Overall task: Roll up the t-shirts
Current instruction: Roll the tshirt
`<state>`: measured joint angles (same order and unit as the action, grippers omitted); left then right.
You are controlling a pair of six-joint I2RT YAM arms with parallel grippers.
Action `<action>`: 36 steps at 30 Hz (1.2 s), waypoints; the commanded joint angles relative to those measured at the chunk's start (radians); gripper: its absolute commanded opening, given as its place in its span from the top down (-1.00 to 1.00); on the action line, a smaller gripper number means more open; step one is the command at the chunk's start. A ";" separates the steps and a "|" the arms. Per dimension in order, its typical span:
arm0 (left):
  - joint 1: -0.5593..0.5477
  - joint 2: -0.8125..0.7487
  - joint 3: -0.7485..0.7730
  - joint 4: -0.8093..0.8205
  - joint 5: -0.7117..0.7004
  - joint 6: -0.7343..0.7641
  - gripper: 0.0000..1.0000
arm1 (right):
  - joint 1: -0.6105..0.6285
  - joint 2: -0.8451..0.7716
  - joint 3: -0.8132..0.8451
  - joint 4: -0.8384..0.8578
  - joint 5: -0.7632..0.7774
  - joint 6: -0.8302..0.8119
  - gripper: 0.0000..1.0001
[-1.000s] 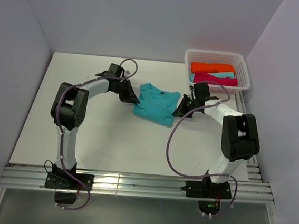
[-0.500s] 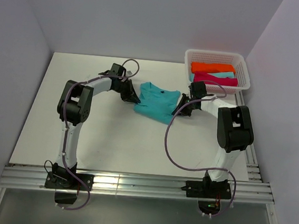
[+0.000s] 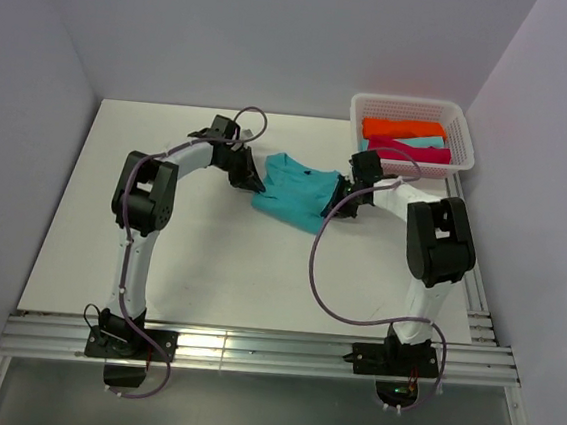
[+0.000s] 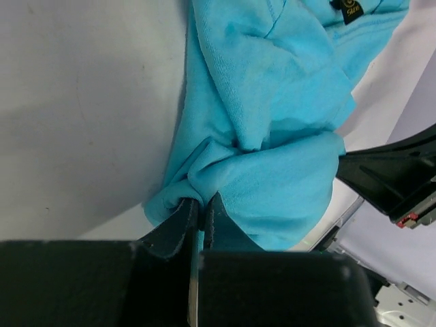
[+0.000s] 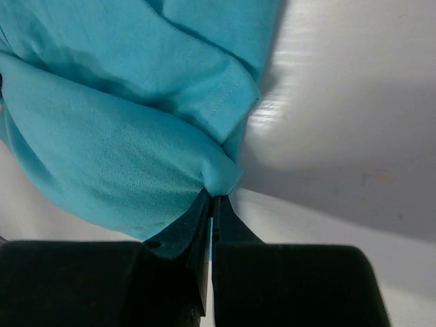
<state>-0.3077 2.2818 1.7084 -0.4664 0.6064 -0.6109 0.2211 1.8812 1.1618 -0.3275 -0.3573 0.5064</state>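
Pinching turquoise t-shirt (image 4: 272, 102); neck label (image 4: 351, 10) unreadable.

The turquoise t-shirt (image 4: 272, 136) runs off both wrist views' edges, its neck label (image 4: 351, 10) is too small to read, and the basket's (image 3: 414, 166) near wall covers part of the folded t-shirts (image 3: 404, 130).

A white counter (image 3: 209, 256) fills the middle, boxed in by 3 plain pale lilac walls: a back wall (image 3: 280, 41) at 12 o'clock, a left wall (image 3: 19, 147) at 9 and a right wall (image 3: 556, 199) at 3. Aluminium rails (image 3: 250, 355) line its 6 o'clock edge, catching bright glare
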 commanded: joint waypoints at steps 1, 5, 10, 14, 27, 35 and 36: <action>0.010 0.039 0.026 -0.074 -0.105 0.101 0.95 | 0.069 0.024 0.004 -0.051 0.023 -0.019 1.00; 0.010 -0.001 -0.027 -0.094 -0.131 0.135 0.98 | 0.156 0.012 -0.016 -0.087 0.043 -0.037 1.00; 0.010 -0.097 -0.220 -0.051 -0.132 0.143 0.99 | 0.182 -0.069 -0.155 -0.068 0.012 -0.006 1.00; 0.005 -0.261 -0.413 0.000 -0.135 0.119 0.99 | 0.182 -0.178 -0.258 -0.074 0.000 -0.003 1.00; -0.073 -0.522 -0.667 0.028 -0.200 0.045 0.95 | 0.198 -0.447 -0.462 -0.140 -0.077 0.006 1.00; -0.073 -0.401 -0.469 -0.020 -0.226 0.076 0.92 | 0.231 -0.450 -0.468 -0.137 -0.072 -0.025 0.98; -0.073 -0.395 -0.454 -0.026 -0.226 0.076 0.88 | 0.231 -0.447 -0.465 -0.133 -0.071 -0.023 0.96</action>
<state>-0.3901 1.8641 1.1812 -0.4801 0.4644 -0.5648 0.4496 1.4502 0.7120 -0.4103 -0.4438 0.5144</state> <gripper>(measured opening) 0.049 0.019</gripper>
